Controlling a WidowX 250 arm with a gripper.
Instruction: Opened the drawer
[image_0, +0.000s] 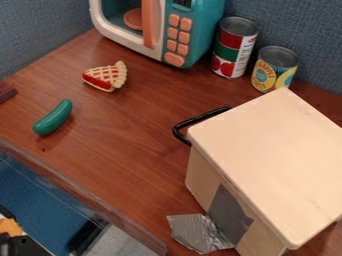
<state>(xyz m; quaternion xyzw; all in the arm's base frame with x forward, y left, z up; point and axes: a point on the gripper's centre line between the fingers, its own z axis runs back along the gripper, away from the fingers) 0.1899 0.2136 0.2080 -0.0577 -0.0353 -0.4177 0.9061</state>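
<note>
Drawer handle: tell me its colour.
The handle is black, seen best in the camera view, sticking out beside the pale wooden box.

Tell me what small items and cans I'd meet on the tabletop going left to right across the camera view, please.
Brown block at the left edge, green toy pickle, toy pie slice, taller can with red and green on its label, shorter can with a yellow label.
</note>
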